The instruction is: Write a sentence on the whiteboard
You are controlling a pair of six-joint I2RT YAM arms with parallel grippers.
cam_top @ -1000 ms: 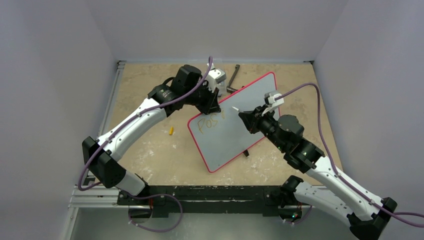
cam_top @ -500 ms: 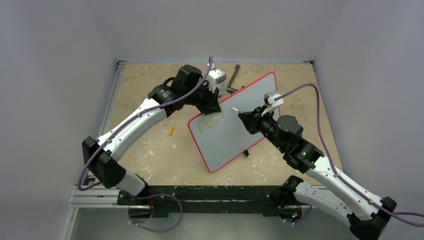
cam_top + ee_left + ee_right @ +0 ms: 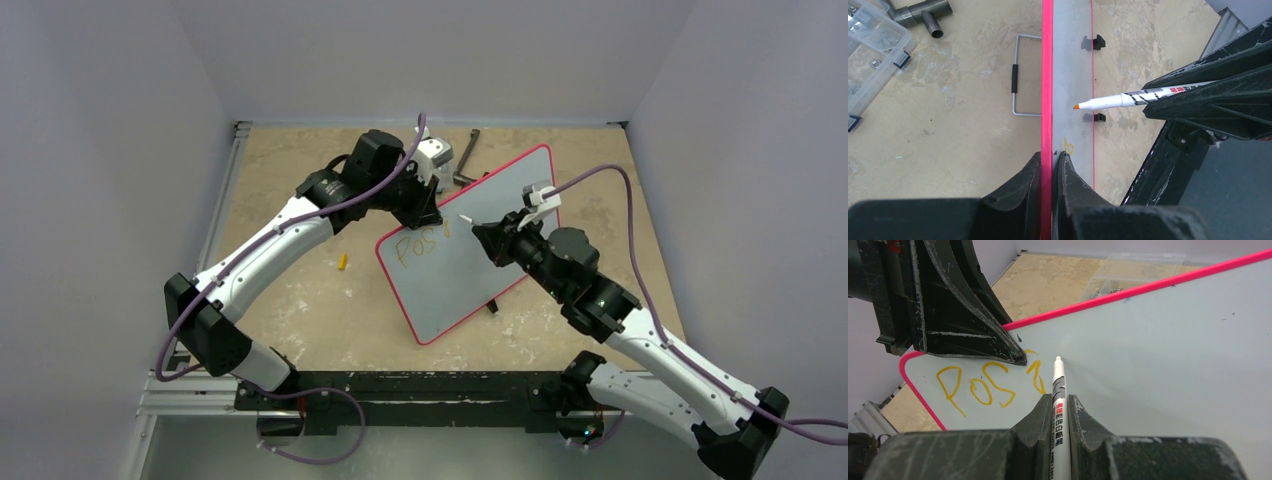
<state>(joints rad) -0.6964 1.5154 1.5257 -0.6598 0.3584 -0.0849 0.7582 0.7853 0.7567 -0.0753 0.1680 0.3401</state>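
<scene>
The right claw (image 3: pixel 1060 401) is pressed tight on a slim white marker (image 3: pixel 1057 382), gripping its printed barrel so the orange tip points forward. The marker looks light, rigid and smooth. A hold close behind the tip should keep strokes steady, though the barrel might swivel under hard pressure. The tip sits at the glossy face of the whiteboard (image 3: pixel 1173 335); whether it touches cannot be told. Beside it, the sentence (image 3: pixel 980 385) reads "Pos" plus one curled stroke in orange-yellow ink.

The left claw (image 3: pixel 1050 159) pinches the board's thin red-pink frame near a corner, apparently bracing it at a tilt above the mottled tan surface (image 3: pixel 300 300). The board appears flat, stiff and slick-faced, so it is best held by its rim. Two small black feet (image 3: pixel 1096 118) line the opposite long edge.

Beyond the board lie a clear plastic box (image 3: pixel 868 40) and a grey pipe fitting (image 3: pixel 918 12). A small yellow piece (image 3: pixel 342 262) rests apart.
</scene>
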